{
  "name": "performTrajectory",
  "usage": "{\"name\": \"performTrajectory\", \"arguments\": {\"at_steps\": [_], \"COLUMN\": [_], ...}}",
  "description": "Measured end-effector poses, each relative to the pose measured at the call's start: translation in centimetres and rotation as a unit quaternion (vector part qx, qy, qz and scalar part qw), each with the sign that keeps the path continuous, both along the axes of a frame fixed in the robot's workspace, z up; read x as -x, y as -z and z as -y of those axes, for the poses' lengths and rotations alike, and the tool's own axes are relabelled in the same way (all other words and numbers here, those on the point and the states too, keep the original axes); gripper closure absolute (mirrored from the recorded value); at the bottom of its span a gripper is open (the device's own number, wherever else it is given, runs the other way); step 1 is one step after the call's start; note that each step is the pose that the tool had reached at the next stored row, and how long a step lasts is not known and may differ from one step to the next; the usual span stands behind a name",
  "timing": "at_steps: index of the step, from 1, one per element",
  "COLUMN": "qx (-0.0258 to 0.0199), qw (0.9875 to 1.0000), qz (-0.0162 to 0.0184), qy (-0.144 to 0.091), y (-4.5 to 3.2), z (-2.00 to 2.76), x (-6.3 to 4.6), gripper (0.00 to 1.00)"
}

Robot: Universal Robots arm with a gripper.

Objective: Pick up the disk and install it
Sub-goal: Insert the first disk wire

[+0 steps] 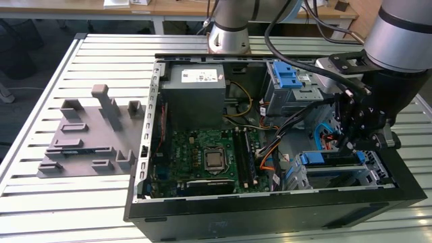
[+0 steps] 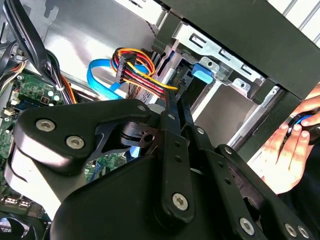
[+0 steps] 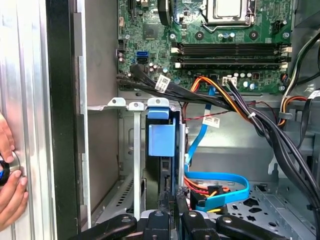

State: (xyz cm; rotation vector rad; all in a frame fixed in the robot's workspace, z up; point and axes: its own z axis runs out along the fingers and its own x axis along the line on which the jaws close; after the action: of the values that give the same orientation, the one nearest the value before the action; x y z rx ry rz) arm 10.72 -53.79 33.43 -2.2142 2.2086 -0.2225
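Gripper, jaws clamped on the rigid, fragile disk edgewise, at the case's four o'clock.

Hand (edge-cropped), fingertips hidden

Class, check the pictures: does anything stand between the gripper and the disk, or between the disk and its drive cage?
Nothing visible does. The gripper is right at the disk, which sits edge-on within the drive cage in the first wrist view. The blue cable lies beside the cage, off that line.
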Motion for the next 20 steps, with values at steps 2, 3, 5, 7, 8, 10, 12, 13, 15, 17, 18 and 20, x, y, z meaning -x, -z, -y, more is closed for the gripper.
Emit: {"name": "performTrajectory", "arguments": {"at_steps": [2, 3, 5, 7, 8, 10, 12, 13, 15, 17, 18, 20], "qx": [-0.0002, -0.0003, -0.0002, -0.0001, -0.0002, -0.0003, -0.0005, -0.0006, -0.0010, -0.0012, -0.0012, -0.0012], "qw": [1.0000, 1.0000, 1.0000, 1.0000, 1.0000, 1.0000, 1.0000, 1.0000, 1.0000, 1.0000, 1.0000, 1.0000], "qz": [0.0000, 0.0000, 0.0000, 0.0000, 0.0000, 0.0000, 0.0000, 0.0000, 0.0000, 0.0000, 0.0000, 0.0000], "qy": [0.000, 0.000, 0.001, 0.001, 0.001, 0.001, 0.001, 0.001, 0.001, 0.001, 0.001, 0.001], "y": [0.04, 0.07, 0.12, 0.17, 0.19, 0.23, 0.26, 0.27, 0.28, 0.31, 0.33, 0.37], "z": [0.03, 0.04, 0.07, 0.08, 0.08, 0.08, 0.08, 0.08, 0.08, 0.09, 0.10, 0.12], "x": [0.00, -0.01, -0.02, -0.04, -0.04, -0.06, -0.06, -0.06, -0.06, -0.06, -0.06, -0.06], "gripper": [0.84, 0.84, 0.84, 0.84, 0.84, 0.84, 0.84, 0.84, 0.84, 0.84, 0.84, 0.84]}}
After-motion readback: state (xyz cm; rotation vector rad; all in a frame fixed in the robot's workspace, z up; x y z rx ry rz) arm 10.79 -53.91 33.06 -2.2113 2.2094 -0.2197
